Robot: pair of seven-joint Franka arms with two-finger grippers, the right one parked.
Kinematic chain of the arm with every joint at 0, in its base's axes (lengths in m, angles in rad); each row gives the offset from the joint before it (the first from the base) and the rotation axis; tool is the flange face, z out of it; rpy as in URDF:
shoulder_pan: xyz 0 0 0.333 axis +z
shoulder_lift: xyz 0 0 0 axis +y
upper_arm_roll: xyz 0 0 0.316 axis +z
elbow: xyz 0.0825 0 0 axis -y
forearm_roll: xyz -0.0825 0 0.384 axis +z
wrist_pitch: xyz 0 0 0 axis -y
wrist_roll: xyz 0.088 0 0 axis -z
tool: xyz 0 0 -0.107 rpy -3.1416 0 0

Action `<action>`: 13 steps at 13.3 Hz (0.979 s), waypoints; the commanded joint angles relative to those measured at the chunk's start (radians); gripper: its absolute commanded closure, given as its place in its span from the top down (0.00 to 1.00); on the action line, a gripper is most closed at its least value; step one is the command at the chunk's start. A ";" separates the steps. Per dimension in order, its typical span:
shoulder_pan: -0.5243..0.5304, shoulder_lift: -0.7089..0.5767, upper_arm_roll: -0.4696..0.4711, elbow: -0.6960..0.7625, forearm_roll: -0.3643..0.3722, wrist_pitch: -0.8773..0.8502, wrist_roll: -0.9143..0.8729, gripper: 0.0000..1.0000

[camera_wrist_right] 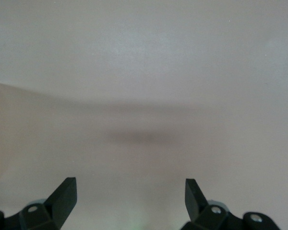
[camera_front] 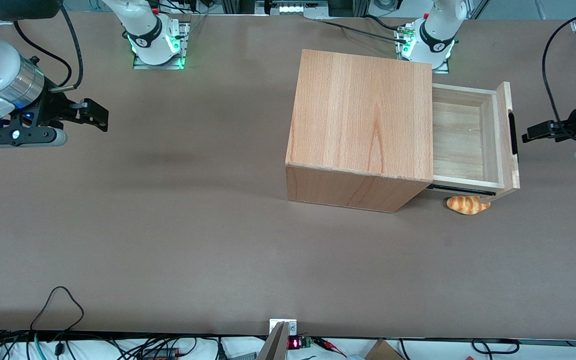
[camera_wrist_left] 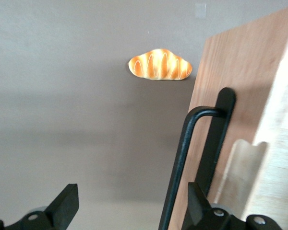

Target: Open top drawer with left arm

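The top drawer (camera_front: 463,142) is pulled out of the wooden cube cabinet (camera_front: 363,115), and its pale wood inside shows. Its flat front panel (camera_front: 510,150) carries a slim black bar handle (camera_front: 513,132). The left arm's gripper (camera_front: 529,132) is open and empty. It hovers in front of the drawer front at handle height, a small gap away from the handle. In the left wrist view the gripper (camera_wrist_left: 133,206) has its fingers (camera_wrist_left: 66,201) wide apart, with the handle (camera_wrist_left: 182,153) close by one of them and the front panel (camera_wrist_left: 240,67) beside it.
A toy croissant (camera_front: 468,204) lies on the brown table just below the open drawer's front corner, nearer to the front camera than the drawer; it also shows in the left wrist view (camera_wrist_left: 160,64). The left arm's base (camera_front: 430,42) stands close to the cabinet, farther from the camera.
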 commanded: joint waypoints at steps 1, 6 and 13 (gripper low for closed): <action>0.006 0.001 -0.013 0.091 0.033 -0.066 -0.055 1.00; -0.008 0.003 -0.030 0.212 0.033 -0.115 -0.056 1.00; -0.073 -0.002 -0.041 0.335 0.030 -0.187 -0.043 1.00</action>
